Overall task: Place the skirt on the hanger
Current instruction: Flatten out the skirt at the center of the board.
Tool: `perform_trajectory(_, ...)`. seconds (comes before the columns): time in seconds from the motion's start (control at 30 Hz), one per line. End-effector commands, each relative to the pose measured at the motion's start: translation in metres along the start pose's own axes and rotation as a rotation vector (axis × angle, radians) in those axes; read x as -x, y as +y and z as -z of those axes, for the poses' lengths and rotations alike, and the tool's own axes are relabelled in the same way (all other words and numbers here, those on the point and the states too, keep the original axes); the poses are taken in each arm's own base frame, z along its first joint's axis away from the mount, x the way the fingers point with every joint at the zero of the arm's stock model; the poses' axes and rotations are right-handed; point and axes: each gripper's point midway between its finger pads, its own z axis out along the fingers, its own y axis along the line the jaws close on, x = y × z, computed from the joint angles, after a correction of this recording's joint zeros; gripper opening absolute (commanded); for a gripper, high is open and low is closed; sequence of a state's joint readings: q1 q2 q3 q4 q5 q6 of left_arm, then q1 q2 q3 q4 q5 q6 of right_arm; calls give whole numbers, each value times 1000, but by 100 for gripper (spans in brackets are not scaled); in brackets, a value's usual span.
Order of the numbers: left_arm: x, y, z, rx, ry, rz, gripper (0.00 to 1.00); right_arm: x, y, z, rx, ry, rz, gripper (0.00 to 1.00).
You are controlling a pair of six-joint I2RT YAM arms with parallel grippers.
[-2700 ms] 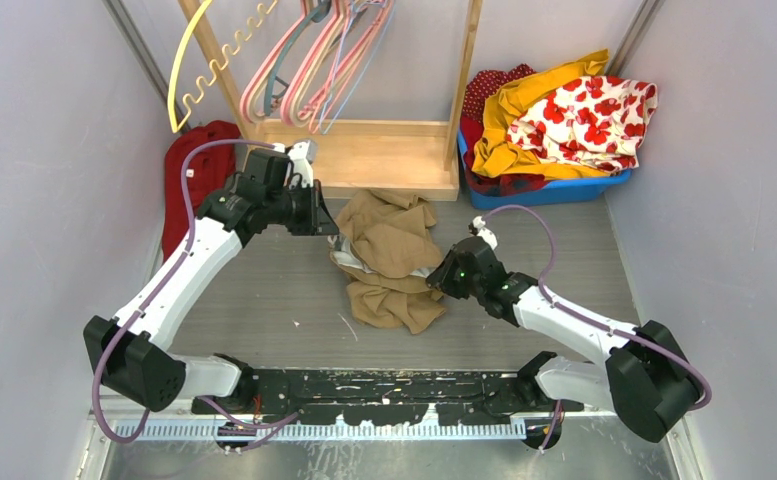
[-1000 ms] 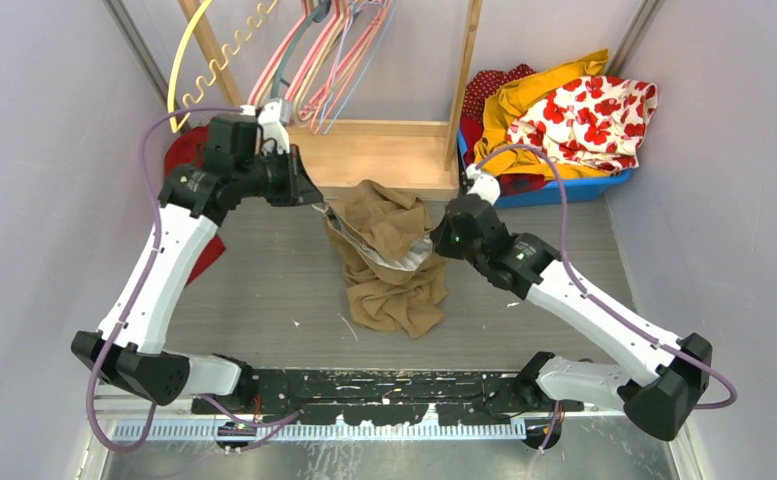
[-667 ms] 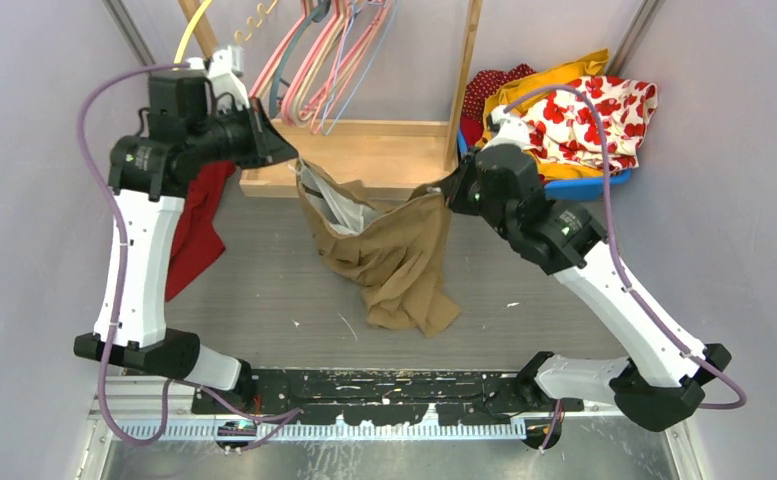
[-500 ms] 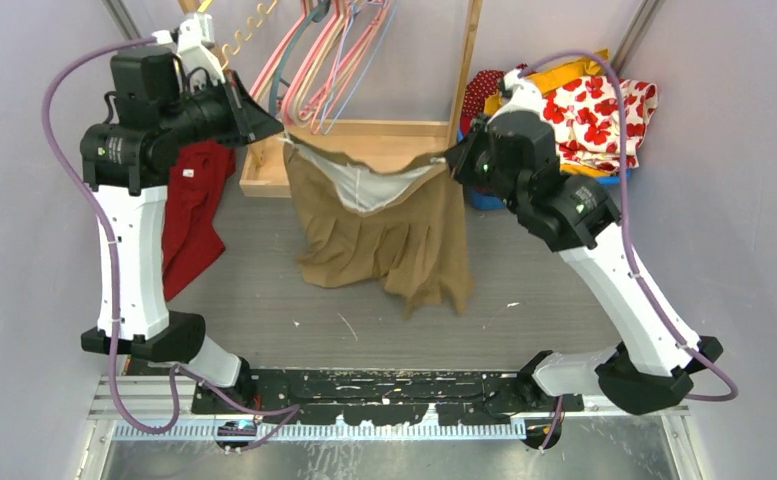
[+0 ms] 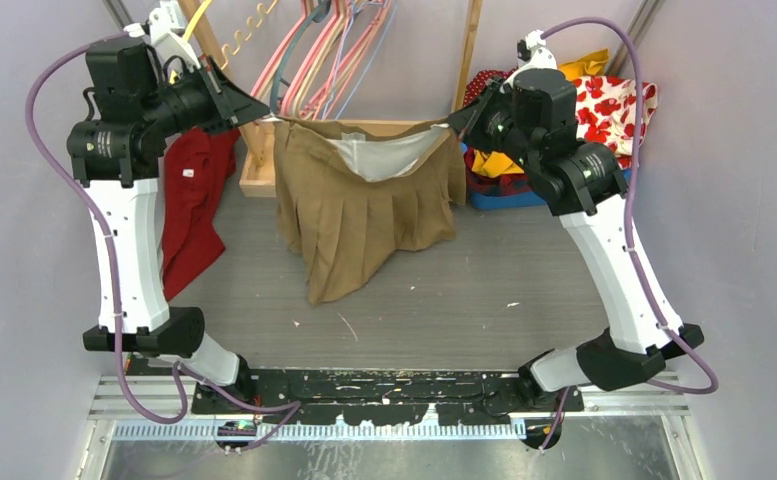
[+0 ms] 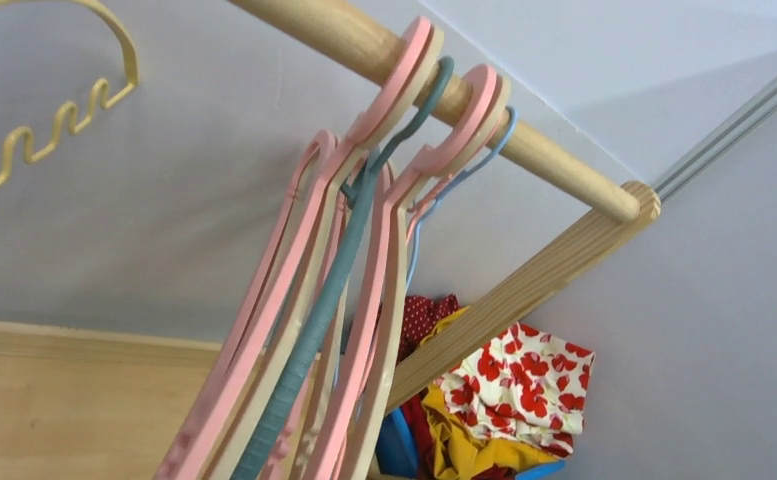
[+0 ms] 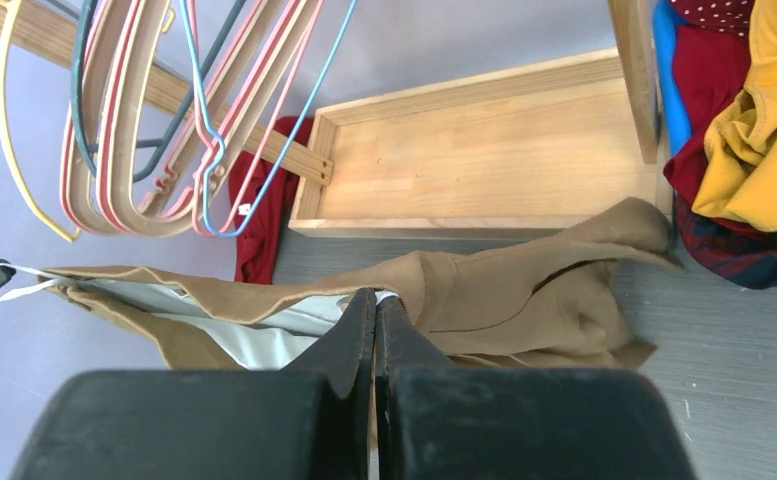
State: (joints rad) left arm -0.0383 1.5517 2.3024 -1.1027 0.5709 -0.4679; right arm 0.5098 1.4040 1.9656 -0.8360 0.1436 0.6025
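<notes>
Hanging item: pleated tan fabric skirt [image 5: 364, 215], stretched flat by its waistband in front of the light wooden clothes rack [image 5: 467, 60]; white lining shows at the top and the hem falls over the grey table surface [image 5: 524, 290].
Left gripper [image 5: 264, 112]: jaws closed tight on the waistband's left corner, just in front of the rack's left post.
Right gripper [image 7: 375, 300]: jaws pinched together on the waistband's right end, beside the rack's right post.
Hangers: bundle of pink, cream and blue hangers [image 6: 364, 250] hooked on the rack's top rail, above and behind the skirt, apart from it.
Left of rack: red garment [image 5: 192, 215] lying flat.
Right of rack: blue bin [image 5: 504, 198] heaped with yellow and red-flowered clothes.
</notes>
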Motion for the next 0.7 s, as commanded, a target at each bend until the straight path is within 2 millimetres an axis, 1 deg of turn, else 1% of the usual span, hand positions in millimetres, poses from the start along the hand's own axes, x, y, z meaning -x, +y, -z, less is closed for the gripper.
perform_trajectory(0.0, 49, -22, 9, -100, -166, -79, 0, 41, 26, -8, 121, -114, -65, 1)
perform_trajectory(0.17, 66, -14, 2, -128, -203, -71, 0, 65, 33, -30, 151, -153, -95, 1)
perform_trajectory(0.27, 84, -18, 9, -171, -258, -85, 0, 76, 42, -42, 182, -175, -106, 1)
perform_trajectory(0.4, 96, -28, 19, -208, -302, -119, 0, 90, 54, -44, 225, -201, -108, 1)
perform_trajectory(0.5, 92, -32, 23, -228, -307, -138, 0, 91, 58, -40, 253, -208, -105, 1)
perform_trajectory(0.53, 87, -32, 24, -233, -303, -137, 0, 91, 60, -38, 269, -214, -103, 1)
perform_trajectory(0.6, 73, -27, 24, -232, -290, -126, 0, 79, 54, -40, 268, -193, -103, 1)
perform_trajectory(0.67, 52, -18, 22, -221, -263, -104, 0, 61, 44, -42, 261, -166, -108, 1)
